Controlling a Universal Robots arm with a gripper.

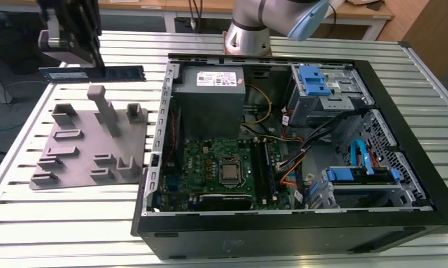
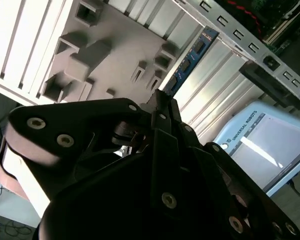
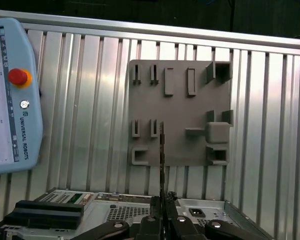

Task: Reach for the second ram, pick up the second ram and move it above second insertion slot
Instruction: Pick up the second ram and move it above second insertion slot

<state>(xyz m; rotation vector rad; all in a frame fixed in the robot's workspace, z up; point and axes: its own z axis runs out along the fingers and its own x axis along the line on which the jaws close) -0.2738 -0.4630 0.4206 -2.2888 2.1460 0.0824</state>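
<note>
In the exterior view my gripper (image 1: 90, 62) hangs at the upper left, shut on the second ram (image 1: 108, 73), a thin dark stick with a pale label held level in the air behind the grey fixture (image 1: 75, 151). The first wrist view shows the second ram (image 3: 162, 150) edge-on as a thin dark line running out from the closed fingertips (image 3: 156, 204) over the fixture (image 3: 180, 115). The second wrist view has it as a bluish strip (image 2: 191, 59) beyond the gripper (image 2: 160, 102). The motherboard's long memory slots (image 1: 263, 162) lie inside the case; which is the second insertion slot I cannot tell.
The open computer case (image 1: 373, 78) fills the exterior view's right, with its metal wall (image 1: 164, 111) beside the fixture. The arm's base (image 1: 246, 33) stands behind the case. A teach pendant (image 3: 10, 95) lies on the ribbed metal table (image 1: 30, 212).
</note>
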